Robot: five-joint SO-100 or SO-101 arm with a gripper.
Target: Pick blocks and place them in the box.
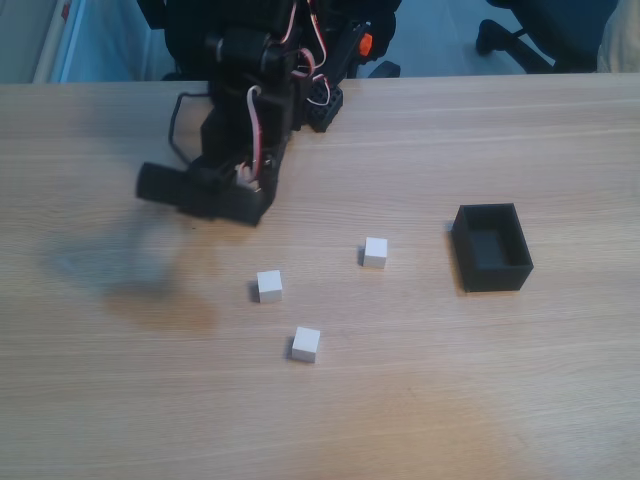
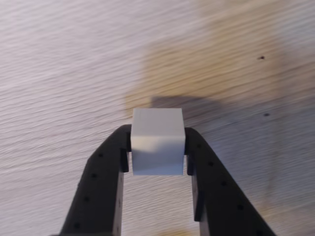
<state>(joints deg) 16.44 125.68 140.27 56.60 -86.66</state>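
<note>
Block [image 2: 157, 140] pinched between claw [image 2: 157, 160] fingers, above worktop [image 1: 120, 400] left half. Box [image 1: 492, 247] well apart, toward right edge, long axis front-to-back.

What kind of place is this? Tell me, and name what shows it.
Probably an office or a hobby workspace: a long wooden table, an office chair's wheeled base on the floor behind it, and a small robot arm set up with white blocks and a black box.
</note>
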